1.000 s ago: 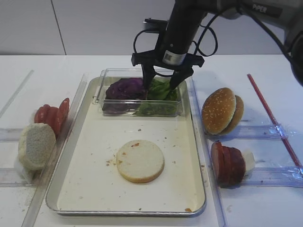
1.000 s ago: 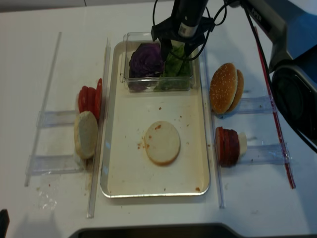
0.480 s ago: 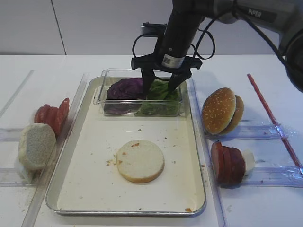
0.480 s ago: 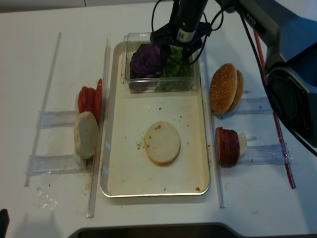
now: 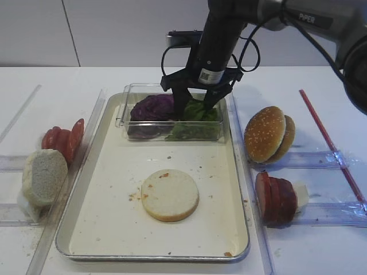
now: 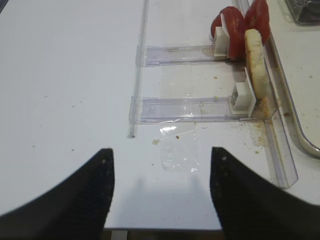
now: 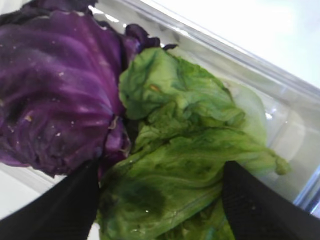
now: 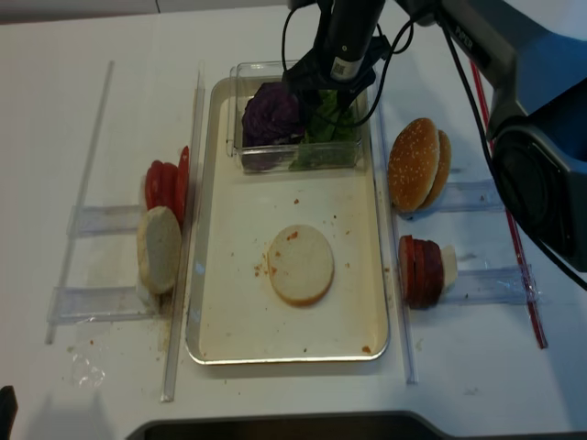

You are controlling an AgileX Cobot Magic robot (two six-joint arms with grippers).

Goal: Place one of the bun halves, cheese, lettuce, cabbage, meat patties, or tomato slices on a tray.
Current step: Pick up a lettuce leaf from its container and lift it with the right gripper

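The right gripper (image 5: 195,103) reaches down into the small clear plastic box (image 5: 129,97) at the far end of the large shiny metal tray (image 5: 92,172), its jaws spread wide to either side of the green wavy lettuce (image 7: 185,150). The dark purple cabbage (image 7: 55,95) touches the lettuce. A pale round bun half (image 5: 170,195) lies on the tray floor. The left gripper (image 6: 160,185) hangs spread above the white surface (image 6: 70,75).

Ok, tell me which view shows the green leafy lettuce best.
The right wrist view: the wavy green lettuce fills the frame, lying against the dark purple cabbage, between the open right tool's fingers. Both high views show it small, partly behind that tool, in the clear plastic box. The left wrist view misses it.
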